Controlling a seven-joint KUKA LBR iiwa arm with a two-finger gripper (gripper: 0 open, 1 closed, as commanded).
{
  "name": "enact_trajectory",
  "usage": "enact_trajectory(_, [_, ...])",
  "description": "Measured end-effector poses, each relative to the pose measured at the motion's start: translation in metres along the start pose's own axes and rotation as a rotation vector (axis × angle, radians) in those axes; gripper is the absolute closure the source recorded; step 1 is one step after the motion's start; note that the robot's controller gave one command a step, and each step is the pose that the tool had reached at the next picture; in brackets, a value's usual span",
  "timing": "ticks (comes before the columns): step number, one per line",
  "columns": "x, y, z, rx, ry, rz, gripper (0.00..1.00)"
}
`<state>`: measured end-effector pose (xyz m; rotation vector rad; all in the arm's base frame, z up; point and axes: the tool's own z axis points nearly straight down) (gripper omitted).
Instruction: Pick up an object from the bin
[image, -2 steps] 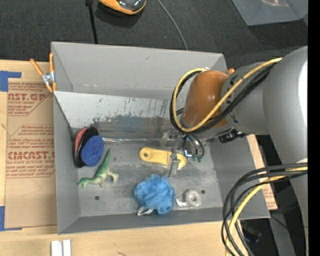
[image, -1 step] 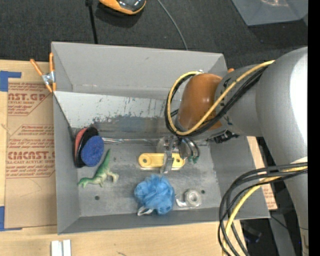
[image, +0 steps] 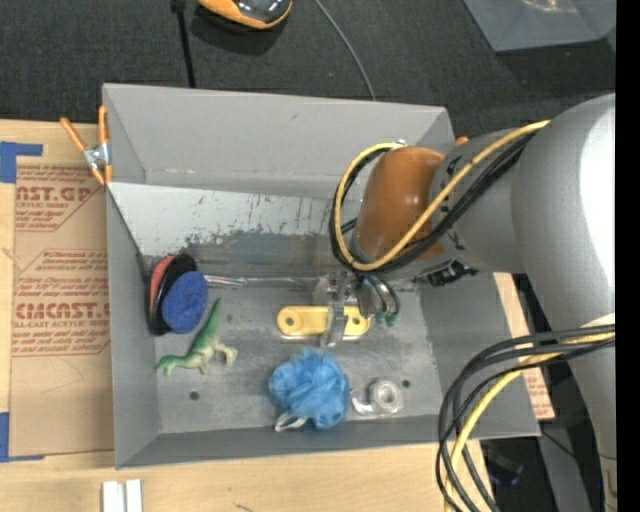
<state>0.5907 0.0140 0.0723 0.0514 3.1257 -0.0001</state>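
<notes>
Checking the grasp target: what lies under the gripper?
A flat yellow piece lies there; the gripper covers its middle, so its whole shape is hidden.

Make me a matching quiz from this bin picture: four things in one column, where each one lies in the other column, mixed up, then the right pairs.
Things:
1. green toy dinosaur
2. blue mesh pouf
3. yellow flat piece
4. blue round pad

Places:
A. middle of the bin, at the gripper
B. against the view's left wall, halfway up
C. lower middle of the floor
D. lower left of the floor

Pairs: 1-D, 2-C, 3-A, 4-B
</notes>
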Motion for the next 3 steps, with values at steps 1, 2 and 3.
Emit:
enact_trajectory(1, [0.001, 0.000, -0.003, 0.000, 0.003, 0.000, 1.00])
enact_trajectory(2, [0.004, 0.000, -0.022, 0.000, 0.013, 0.000, 1.00])
enact_trajectory(3, [0.001, 0.000, -0.045, -0.001, 0.006, 0.000, 1.00])
